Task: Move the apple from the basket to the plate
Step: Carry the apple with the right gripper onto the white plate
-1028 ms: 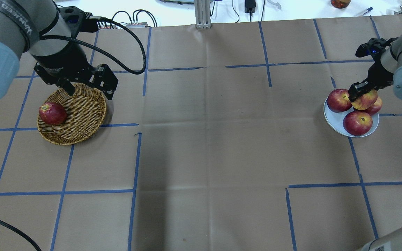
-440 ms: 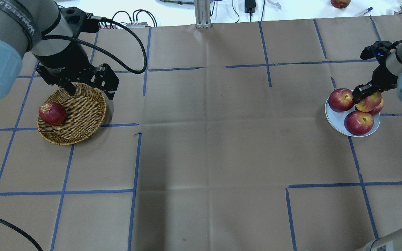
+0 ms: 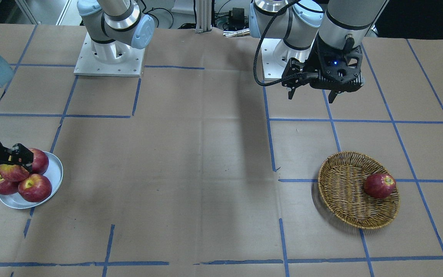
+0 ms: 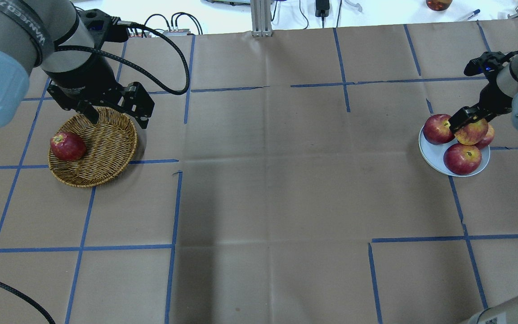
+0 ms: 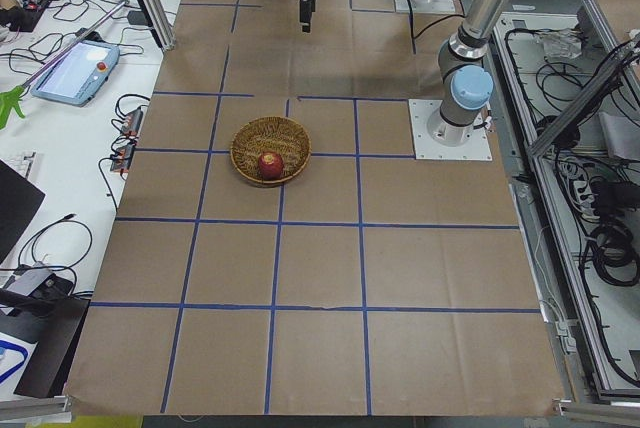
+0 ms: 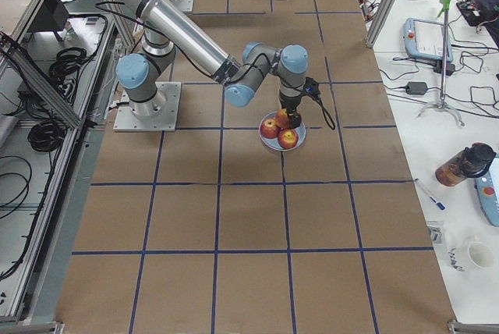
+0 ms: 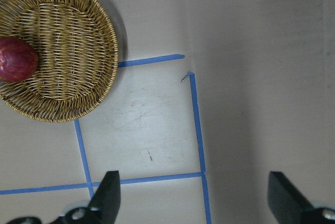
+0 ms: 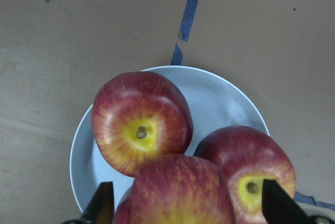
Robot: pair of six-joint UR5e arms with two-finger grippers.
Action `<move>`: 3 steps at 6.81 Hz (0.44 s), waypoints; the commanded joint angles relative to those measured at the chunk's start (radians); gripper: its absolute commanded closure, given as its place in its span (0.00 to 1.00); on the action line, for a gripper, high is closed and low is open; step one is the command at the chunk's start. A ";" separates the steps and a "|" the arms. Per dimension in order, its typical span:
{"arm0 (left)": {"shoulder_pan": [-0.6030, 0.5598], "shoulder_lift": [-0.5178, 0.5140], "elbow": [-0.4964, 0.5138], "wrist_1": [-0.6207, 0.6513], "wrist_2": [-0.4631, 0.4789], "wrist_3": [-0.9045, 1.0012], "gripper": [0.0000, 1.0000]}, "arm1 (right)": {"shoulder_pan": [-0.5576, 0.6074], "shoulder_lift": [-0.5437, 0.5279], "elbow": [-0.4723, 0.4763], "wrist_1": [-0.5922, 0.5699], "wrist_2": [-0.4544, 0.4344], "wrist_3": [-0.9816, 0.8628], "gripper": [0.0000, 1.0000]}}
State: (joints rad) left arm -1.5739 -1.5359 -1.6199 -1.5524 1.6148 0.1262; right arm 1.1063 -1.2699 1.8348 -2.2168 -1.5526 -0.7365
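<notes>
**Apple stacked on the plate.** A small round glossy grey-white plate (image 8: 220,96) lies on the brown paper-covered table marked with blue tape lines (image 4: 263,180). Three deep-red apples with yellow stem dimples (image 8: 141,130) sit on the plate, crowded together. The streaky red apple with the broad yellow-orange blush (image 4: 475,133) rests on top of these three.

The right gripper (image 8: 187,203) hangs directly above the plate. Its black fingertips (image 8: 104,203) are spread wide, one on either side of the blushed apple. The wrist view shows a narrow gap between each fingertip and the fruit.

Well apart from the plate, toward the robot's left, stands the round shallow tan wicker basket (image 4: 106,173). It holds a single uniformly dark-red apple (image 4: 67,146) against its wall on the side away from the plate.

The left gripper (image 7: 194,195) hovers above the paper near the basket, likewise well apart from the plate. Its fingers are spread wide with only paper between them.
</notes>
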 commanded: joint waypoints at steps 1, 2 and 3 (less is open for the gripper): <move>0.000 0.003 0.000 0.000 -0.001 0.000 0.01 | 0.021 -0.061 -0.041 0.041 0.009 0.005 0.00; 0.000 0.007 0.000 0.000 -0.001 0.000 0.01 | 0.055 -0.104 -0.084 0.139 0.014 0.047 0.00; 0.000 0.008 0.000 0.000 0.000 0.003 0.01 | 0.107 -0.135 -0.121 0.240 0.013 0.149 0.00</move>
State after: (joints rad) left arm -1.5739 -1.5299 -1.6199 -1.5524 1.6141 0.1264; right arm 1.1599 -1.3619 1.7593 -2.0897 -1.5413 -0.6798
